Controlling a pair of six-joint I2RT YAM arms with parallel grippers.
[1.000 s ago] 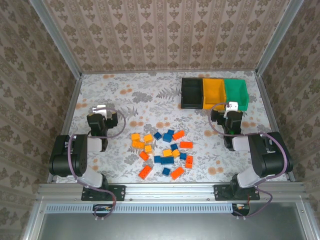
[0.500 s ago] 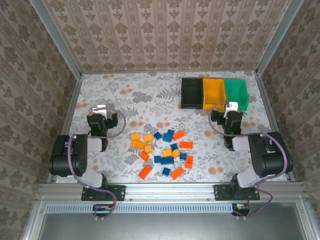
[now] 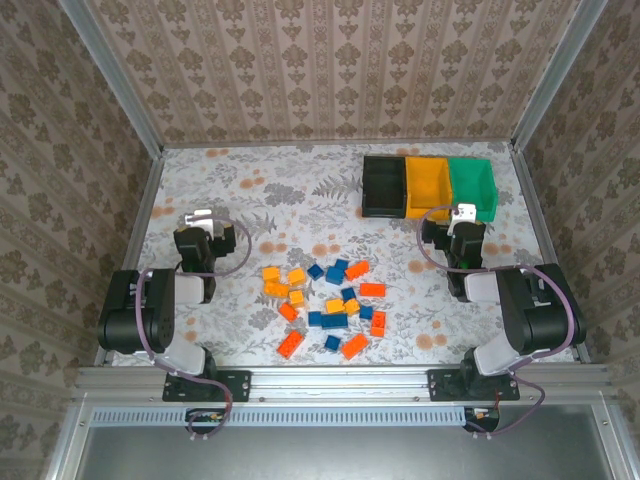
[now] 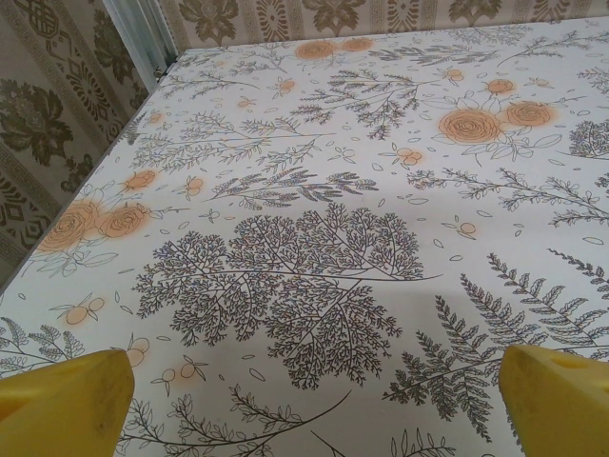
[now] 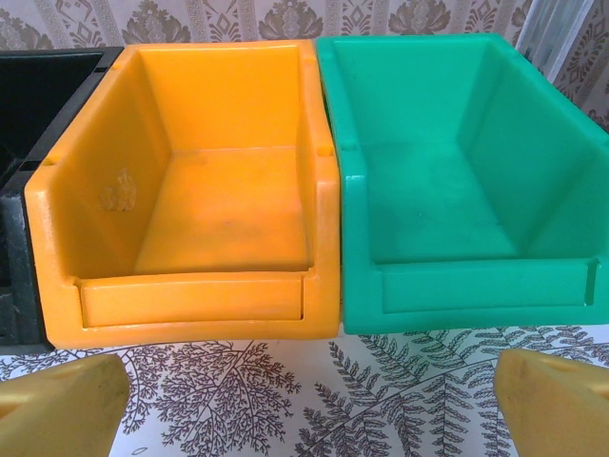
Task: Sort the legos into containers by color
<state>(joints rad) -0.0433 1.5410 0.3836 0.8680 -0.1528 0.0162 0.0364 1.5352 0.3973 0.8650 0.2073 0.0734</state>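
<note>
Several legos (image 3: 327, 300) lie scattered on the table's near middle: yellow-orange ones (image 3: 271, 274) to the left, blue ones (image 3: 328, 319) and red-orange ones (image 3: 372, 289) among them. The containers stand at the back right in a row, all three empty: black bin (image 3: 384, 211), yellow-orange bin (image 3: 429, 211) and green bin (image 3: 472, 209). My left gripper (image 3: 200, 218) hovers over bare table left of the legos, open, with nothing between its yellow fingers (image 4: 67, 395). My right gripper (image 5: 309, 419) is open just in front of the yellow-orange bin (image 5: 190, 300) and green bin (image 5: 476, 283).
The floral tablecloth (image 3: 260, 190) is bare at the back left. Wallpapered walls with aluminium posts (image 3: 112, 80) close in the table on three sides. The black bin's edge (image 5: 14, 257) shows at the left of the right wrist view.
</note>
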